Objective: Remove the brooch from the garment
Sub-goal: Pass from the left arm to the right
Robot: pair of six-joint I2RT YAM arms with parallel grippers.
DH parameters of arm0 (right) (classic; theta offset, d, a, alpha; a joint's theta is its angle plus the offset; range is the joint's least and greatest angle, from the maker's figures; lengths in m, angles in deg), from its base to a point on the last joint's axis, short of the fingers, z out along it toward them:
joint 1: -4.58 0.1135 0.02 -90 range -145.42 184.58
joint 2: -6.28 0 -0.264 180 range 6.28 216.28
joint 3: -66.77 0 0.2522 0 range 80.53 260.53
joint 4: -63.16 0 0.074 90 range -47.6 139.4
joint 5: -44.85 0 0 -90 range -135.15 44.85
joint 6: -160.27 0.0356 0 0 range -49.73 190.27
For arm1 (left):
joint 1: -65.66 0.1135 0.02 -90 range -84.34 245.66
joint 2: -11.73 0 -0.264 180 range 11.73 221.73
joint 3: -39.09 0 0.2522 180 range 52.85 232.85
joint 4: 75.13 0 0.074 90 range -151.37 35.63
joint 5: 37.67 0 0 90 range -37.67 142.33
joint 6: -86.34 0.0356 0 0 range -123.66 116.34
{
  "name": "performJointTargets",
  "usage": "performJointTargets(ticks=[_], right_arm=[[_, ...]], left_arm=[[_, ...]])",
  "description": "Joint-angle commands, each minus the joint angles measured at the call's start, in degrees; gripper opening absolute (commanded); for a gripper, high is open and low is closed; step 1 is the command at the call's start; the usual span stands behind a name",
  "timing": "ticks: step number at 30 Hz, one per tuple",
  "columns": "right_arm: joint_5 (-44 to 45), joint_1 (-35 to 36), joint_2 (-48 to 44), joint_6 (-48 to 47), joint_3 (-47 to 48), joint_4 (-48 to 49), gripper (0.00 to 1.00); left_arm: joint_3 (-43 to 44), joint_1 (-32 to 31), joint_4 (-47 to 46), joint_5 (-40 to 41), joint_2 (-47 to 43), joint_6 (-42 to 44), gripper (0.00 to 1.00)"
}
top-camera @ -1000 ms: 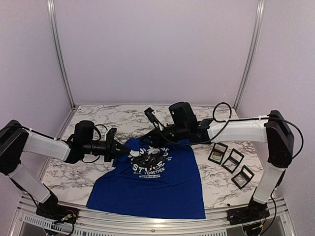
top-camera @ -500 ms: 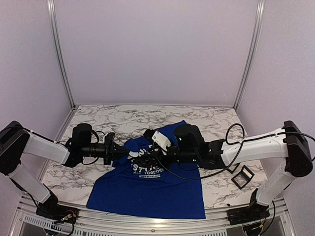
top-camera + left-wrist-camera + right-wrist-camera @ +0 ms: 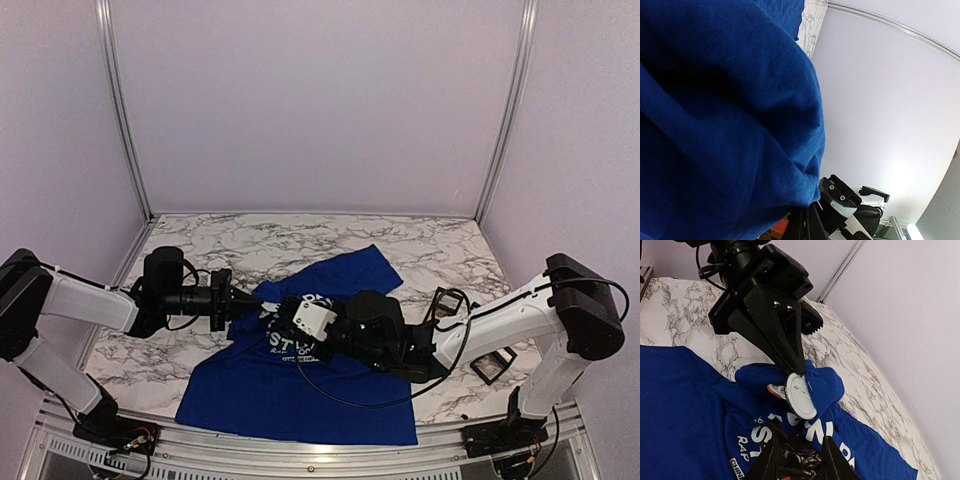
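The royal-blue T-shirt (image 3: 300, 390) lies on the marble table with its chest lettering up. My left gripper (image 3: 238, 302) is shut on a raised fold of the shirt near the collar; blue cloth (image 3: 715, 125) fills the left wrist view. In the right wrist view, the left fingers (image 3: 785, 340) pinch the fold, and the brooch (image 3: 801, 396), a round disc showing its white back, hangs on the cloth just below their tips. An orange-rimmed edge shows behind it. My right gripper (image 3: 799, 462) is open over the chest print, a little short of the brooch and not touching it.
Several black framed boxes (image 3: 492, 367) lie on the table at the right, partly behind my right arm. The right forearm (image 3: 480, 325) stretches low across the shirt. Side walls and metal posts close in the table; the near rail (image 3: 300, 455) runs along the front.
My right arm has swung a little toward the front, its gripper now facing the held fold. My left gripper has kept its hold.
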Motion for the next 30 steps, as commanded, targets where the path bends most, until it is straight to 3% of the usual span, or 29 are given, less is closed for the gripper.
performJointTargets(ticks=[1,21,30], right_arm=[[3.14,0.54,3.46,-4.47,3.28,4.49,0.28],[5.36,0.61,10.67,-7.48,8.31,5.37,0.22],[7.60,0.56,11.86,-7.07,9.05,5.55,0.12]], left_arm=[[1.69,-0.17,0.89,-0.91,-1.86,-0.98,0.00],[0.98,-1.02,-1.36,-0.63,-2.68,-2.06,0.00],[0.67,-1.12,-2.49,-0.88,-2.43,-2.61,0.00]])
